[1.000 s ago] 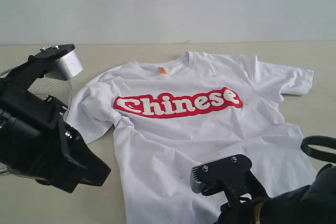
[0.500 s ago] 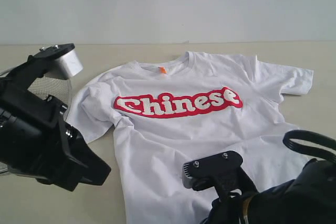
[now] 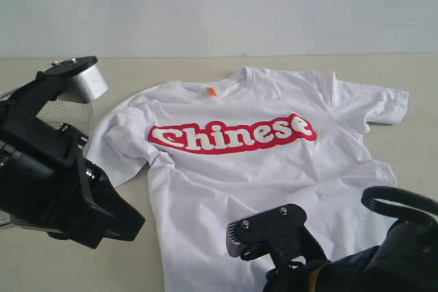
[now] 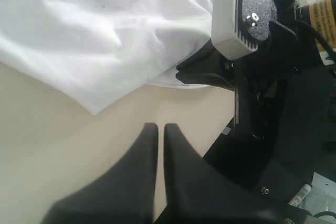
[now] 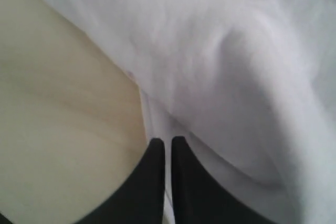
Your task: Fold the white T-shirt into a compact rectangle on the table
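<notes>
Right wrist view: the right pincer [image 5: 168, 145] is closed, tips at the edge of the shirt [image 5: 236, 51] on the table [image 5: 52, 129]. The left pincer [image 4: 161, 127], also closed, hangs just short of the cloth. Both should open before pinching the hem.

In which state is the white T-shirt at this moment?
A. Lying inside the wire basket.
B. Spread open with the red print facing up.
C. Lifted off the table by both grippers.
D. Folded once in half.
B: the white T-shirt lies spread open on the table, with both sleeves out and the red print readable on top.
</notes>
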`<state>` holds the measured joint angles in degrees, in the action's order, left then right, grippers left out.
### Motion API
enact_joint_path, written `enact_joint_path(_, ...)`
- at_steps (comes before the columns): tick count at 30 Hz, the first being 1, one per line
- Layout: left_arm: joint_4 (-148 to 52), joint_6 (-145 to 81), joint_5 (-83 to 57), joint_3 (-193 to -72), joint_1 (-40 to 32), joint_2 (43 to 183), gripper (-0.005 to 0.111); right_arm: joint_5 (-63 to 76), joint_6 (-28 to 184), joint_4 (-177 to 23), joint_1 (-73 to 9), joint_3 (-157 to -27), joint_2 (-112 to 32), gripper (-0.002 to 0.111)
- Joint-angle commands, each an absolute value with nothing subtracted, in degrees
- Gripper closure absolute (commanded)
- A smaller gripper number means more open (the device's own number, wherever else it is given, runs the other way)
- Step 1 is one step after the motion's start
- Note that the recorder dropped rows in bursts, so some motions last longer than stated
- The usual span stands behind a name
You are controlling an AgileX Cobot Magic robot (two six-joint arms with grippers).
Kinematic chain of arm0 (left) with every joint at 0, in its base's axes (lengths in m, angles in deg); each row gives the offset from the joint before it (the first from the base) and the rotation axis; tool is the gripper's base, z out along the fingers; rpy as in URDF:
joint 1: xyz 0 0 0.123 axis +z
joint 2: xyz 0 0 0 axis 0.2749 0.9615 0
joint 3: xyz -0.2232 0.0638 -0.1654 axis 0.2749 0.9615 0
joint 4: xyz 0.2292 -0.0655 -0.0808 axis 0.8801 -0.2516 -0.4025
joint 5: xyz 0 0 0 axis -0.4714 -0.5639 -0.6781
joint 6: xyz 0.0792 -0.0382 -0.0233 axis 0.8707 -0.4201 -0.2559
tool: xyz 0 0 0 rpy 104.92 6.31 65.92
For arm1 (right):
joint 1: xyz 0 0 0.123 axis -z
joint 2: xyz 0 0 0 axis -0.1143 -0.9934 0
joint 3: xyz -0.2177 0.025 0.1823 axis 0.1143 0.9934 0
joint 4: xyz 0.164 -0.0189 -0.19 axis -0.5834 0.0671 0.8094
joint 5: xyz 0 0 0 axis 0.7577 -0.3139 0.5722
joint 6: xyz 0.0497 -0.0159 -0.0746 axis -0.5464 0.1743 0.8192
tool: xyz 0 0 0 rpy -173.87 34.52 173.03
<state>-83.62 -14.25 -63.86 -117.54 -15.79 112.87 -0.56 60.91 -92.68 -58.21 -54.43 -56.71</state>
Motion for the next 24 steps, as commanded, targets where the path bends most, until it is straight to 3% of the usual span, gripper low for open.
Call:
enact_joint_path(1, -83.9, -15.0, -63.8, -117.3, -16.1, 112.6, 0.102, 0.9, 60.1, -92.9, -58.4, -54.6, -56.7, 0.108)
enact_joint_path(24, -84.0, -16.1, -64.0, -117.3, -16.1, 112.6, 0.102, 4.8, 59.8, -92.9, -58.4, -54.6, -61.3, 0.108)
